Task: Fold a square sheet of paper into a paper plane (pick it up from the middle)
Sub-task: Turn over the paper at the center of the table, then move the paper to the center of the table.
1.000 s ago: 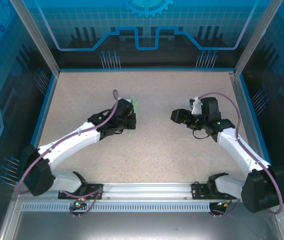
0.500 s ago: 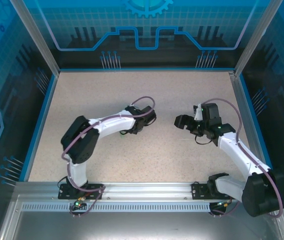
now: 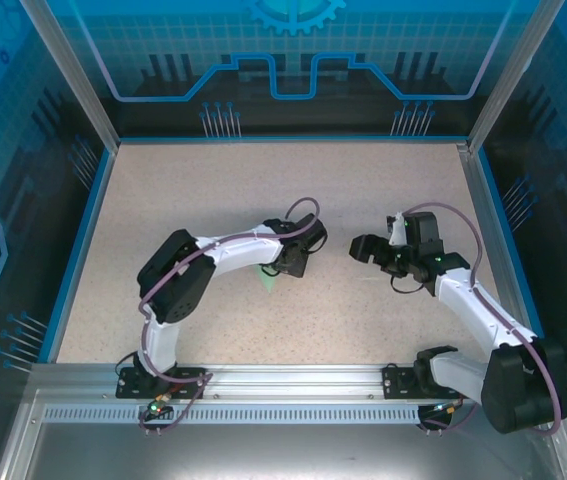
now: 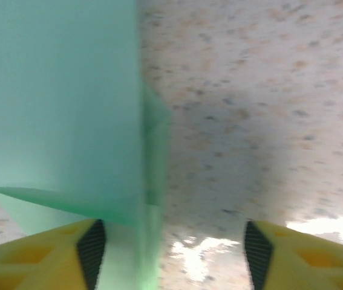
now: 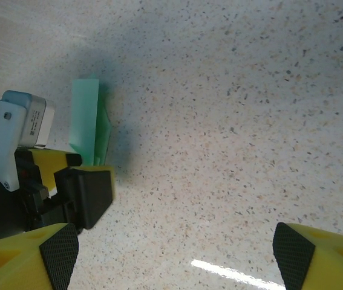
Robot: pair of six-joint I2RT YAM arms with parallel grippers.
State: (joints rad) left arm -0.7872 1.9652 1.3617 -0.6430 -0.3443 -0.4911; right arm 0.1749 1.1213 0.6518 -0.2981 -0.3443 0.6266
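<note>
Paper plane [image 4: 62, 103] starts right at the left wrist camera's lens. Its pale green folded layers run along the inner side of one yellow finger [image 4: 44, 257] of the left claw [image 4: 172, 251] and reach away over the speckled counter [image 4: 268, 90]. That claw is spread wide, with bare counter between its two black pads and nothing pinched. The picture is too blurred to tell whether the paper touches that finger's pad. The picture's edges cut the paper off, so its outline cannot be read. A straight crease and a darker inner fold do show.

From above, beyond the rail [image 3: 293, 378] by the arm bases, the bent left arm [image 3: 228, 248] covers most of the paper. Only a small green sliver shows just beside the forearm, near the counter's middle. The left claw's fingers are dark and hard to make out there.

Further across, the right claw [image 5: 174, 251] is also spread wide and empty, hovering over bare counter. Its wrist view shows the paper beyond as a narrow green strip with a darker flap, its lower end hidden behind the left claw's black pad. Whether it lies flat or stands on edge cannot be told.
</note>
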